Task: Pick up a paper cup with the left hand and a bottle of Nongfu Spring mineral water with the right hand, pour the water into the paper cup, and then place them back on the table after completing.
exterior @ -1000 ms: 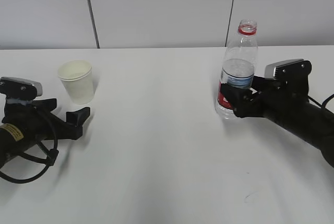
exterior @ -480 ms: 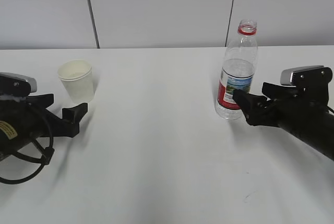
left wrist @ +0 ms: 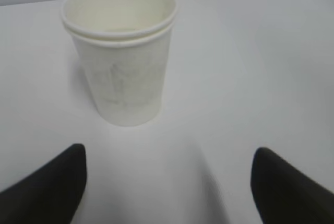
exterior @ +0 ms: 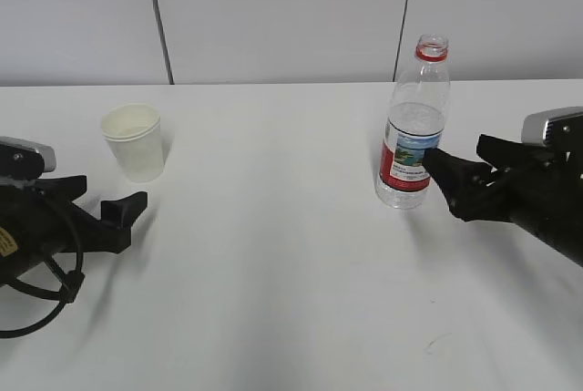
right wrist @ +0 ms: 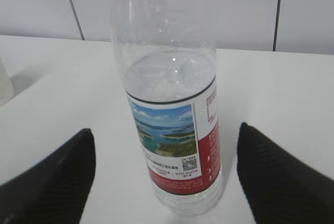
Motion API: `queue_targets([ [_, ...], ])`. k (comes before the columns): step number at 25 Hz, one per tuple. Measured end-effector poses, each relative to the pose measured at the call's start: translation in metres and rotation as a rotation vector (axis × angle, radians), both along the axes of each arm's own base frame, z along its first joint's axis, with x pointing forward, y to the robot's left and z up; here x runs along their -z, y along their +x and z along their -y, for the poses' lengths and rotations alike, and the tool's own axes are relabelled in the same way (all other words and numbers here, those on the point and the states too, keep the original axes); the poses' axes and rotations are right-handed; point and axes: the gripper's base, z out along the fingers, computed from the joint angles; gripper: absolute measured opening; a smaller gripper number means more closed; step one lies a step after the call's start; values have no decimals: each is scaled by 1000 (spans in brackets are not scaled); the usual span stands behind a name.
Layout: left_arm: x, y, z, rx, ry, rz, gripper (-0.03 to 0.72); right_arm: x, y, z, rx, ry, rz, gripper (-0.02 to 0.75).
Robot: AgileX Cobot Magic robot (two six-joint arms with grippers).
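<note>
A white paper cup [exterior: 134, 142] stands upright on the table [exterior: 273, 254] at the left; the left wrist view shows the cup [left wrist: 122, 62] a little ahead of my fingers [left wrist: 55, 182]. The left hand's gripper [exterior: 107, 198] [left wrist: 168, 156] is open and empty, below and left of the cup. An uncapped bottle [exterior: 414, 131] with a red and picture label, partly filled with water, stands at the right. The right hand's gripper [exterior: 457, 161] [right wrist: 164, 130] is open just right of the bottle [right wrist: 169, 130], not touching it.
A small dark mark [exterior: 435, 344] lies on the white table near the front right. A pale panelled wall [exterior: 273, 8] rises behind the table's far edge. Bare tabletop lies between the cup and the bottle.
My right gripper has drawn back to the right, off the bottle, which stays standing. My left gripper has slid back to the left and toward the front, away from the cup.
</note>
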Motion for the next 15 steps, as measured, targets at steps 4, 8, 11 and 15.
queue_targets([
  [4,-21,-1,-1,-5,-8,64,586,-15,-4,0,1,-3,40,625],
  [8,-43,-3,-3,-19,25,65,586,-25,-8,2,12,-29,25,619],
  [11,-54,-8,-5,-31,54,38,586,-34,-11,3,22,-53,8,613],
  [15,-65,-12,-9,-63,62,12,586,-42,-17,6,39,-86,-37,608],
])
